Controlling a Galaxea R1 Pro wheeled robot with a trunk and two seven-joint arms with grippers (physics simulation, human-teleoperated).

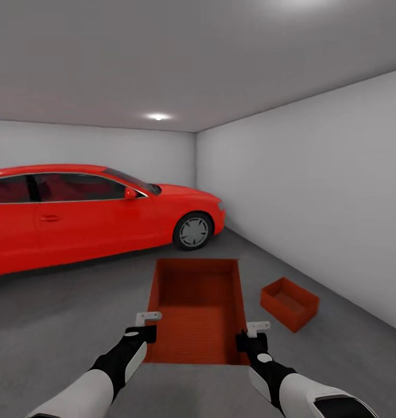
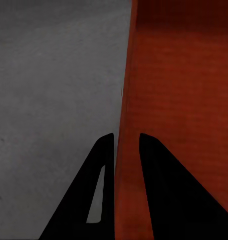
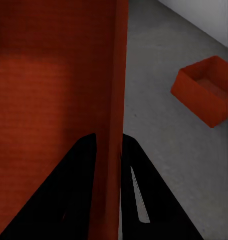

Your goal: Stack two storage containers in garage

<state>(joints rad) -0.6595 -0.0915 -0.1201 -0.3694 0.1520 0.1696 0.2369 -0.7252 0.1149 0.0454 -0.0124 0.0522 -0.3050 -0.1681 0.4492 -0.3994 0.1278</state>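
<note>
The garage has plain white-grey walls (image 1: 314,191) and a rough, matte dark grey floor (image 1: 64,313), with a glossy red car (image 1: 93,212) parked at the left. One orange-red container (image 1: 198,307), a long flat bin with thin low walls, is carried above the floor: the left gripper (image 1: 144,325) is clamped on its left wall and the right gripper (image 1: 253,335) is clamped on its right wall. The second container (image 1: 290,303), same shape, rests on the concrete near the right wall.

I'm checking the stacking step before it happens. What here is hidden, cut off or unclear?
- Head view: the red car has its rear cut off by the picture's edge.
- Head view: floor beneath the held container is hidden by it.
- Right wrist view: the second container on the floor is cut by the edge.
- Left wrist view: the held container's far wall is out of frame.
</note>
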